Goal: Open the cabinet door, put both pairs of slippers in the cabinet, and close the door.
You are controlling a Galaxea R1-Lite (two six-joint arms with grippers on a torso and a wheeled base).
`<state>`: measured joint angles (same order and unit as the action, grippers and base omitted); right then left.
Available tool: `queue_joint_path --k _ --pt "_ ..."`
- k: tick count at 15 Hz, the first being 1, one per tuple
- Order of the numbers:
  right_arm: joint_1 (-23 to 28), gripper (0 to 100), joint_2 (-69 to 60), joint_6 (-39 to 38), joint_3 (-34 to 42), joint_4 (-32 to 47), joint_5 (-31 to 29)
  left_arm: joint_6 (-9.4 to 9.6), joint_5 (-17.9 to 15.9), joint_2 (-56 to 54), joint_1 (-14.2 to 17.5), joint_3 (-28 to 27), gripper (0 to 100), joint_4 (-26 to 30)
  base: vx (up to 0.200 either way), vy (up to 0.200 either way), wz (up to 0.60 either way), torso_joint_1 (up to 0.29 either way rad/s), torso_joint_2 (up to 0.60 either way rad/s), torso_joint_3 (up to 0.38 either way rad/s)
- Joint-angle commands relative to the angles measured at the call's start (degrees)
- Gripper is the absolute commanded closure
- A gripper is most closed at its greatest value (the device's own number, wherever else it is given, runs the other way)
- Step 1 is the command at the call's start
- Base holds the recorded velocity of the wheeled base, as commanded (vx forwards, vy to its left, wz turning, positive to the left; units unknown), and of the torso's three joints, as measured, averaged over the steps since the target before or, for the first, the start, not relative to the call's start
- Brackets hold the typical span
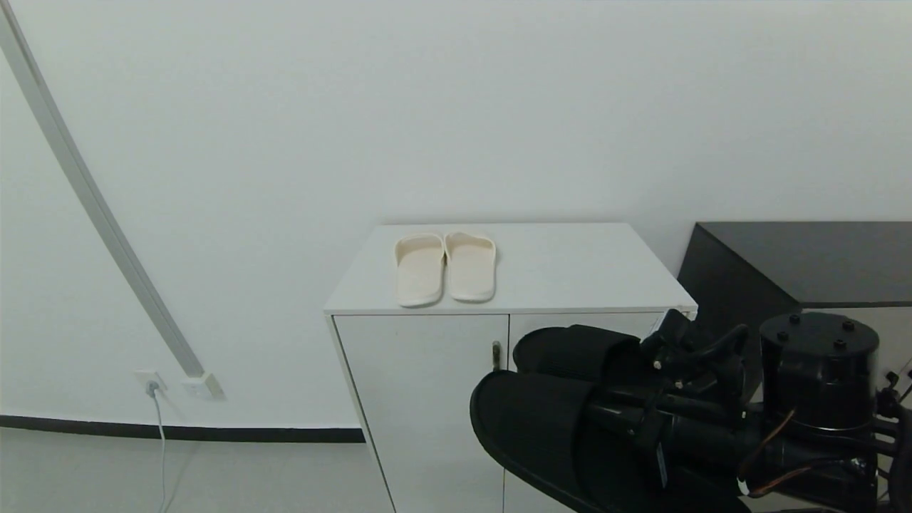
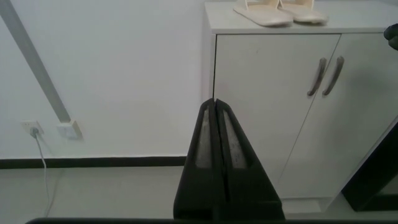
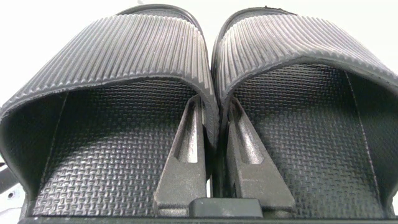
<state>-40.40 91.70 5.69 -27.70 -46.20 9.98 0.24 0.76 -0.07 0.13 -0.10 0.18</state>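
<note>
Right pincer [image 3: 214, 104] is clamped on black slippers [image 3: 124, 155] (left pincer [image 2: 215, 107] pressed together) before the closed cabinet [image 1: 420, 385].

Two cream slippers [image 1: 419, 269], two black slippers [image 1: 534, 427], one cabinet [image 1: 577, 267], two doors [image 1: 427, 399], two handles [image 2: 318, 76].

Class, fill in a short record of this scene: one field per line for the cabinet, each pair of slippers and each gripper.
cabinet: white, both doors shut
cream slippers: side by side on the cabinet top
black slippers: held off the floor in front of the cabinet doors
right gripper: shut, pinching the two black slippers together at their inner edges
left gripper: shut, empty
task stage: door not yet opened
</note>
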Motion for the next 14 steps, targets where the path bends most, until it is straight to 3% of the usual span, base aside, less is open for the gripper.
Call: queue_joint_path --k 1,14 --pt "-0.2 100 0.1 0.0 0.0 0.0 0.0 0.02 0.0 0.1 0.0 0.0 100 0.0 0.0 0.0 0.0 -0.227 0.56 0.315" --pt "-0.6 100 0.4 0.0 0.4 0.0 -0.1 0.02 0.0 0.1 0.0 0.0 100 0.0 0.0 0.0 0.0 -0.197 0.52 0.324"
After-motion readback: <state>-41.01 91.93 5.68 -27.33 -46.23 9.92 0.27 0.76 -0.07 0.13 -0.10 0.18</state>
